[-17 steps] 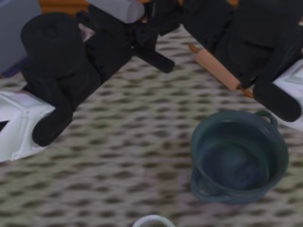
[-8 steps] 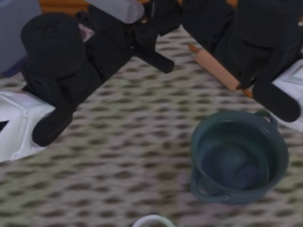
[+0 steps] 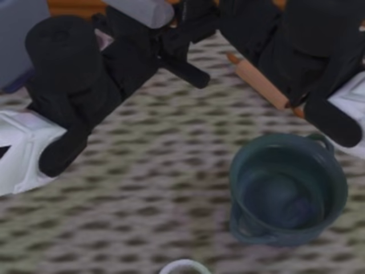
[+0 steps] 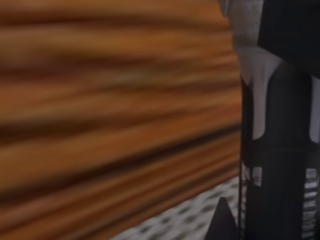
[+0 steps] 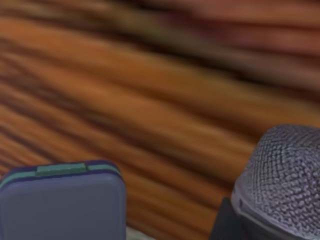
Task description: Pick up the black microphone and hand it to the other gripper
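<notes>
The left gripper [image 3: 171, 43] and the right gripper [image 3: 228, 23] face each other at the far edge of the table, near the middle of the top view. The slim black microphone with a silver-grey mesh head [image 3: 187, 70] lies between them, raised above the beige-and-brown woven tablecloth [image 3: 142, 188]. Its black stick handle slants out from beneath the left gripper. In the left wrist view the handle [image 4: 277, 170] stands close to the camera at one edge of the frame. In the right wrist view the mesh head [image 5: 282, 175] sits close to the lens against blurred orange wood. At least one gripper is clamped on the microphone. A tan wooden rolling pin [image 3: 262, 84] lies diagonally on the cloth beside the right arm, partly covered by it. A dark teal round pot with two loop handles [image 3: 336, 171] stands on the right side of the table, apart from the rolling pin. A grey-blue rectangular box [image 3: 20, 34] occupies the far left corner. A white rounded rim [image 3: 183, 266] shows at the near edge.
</notes>
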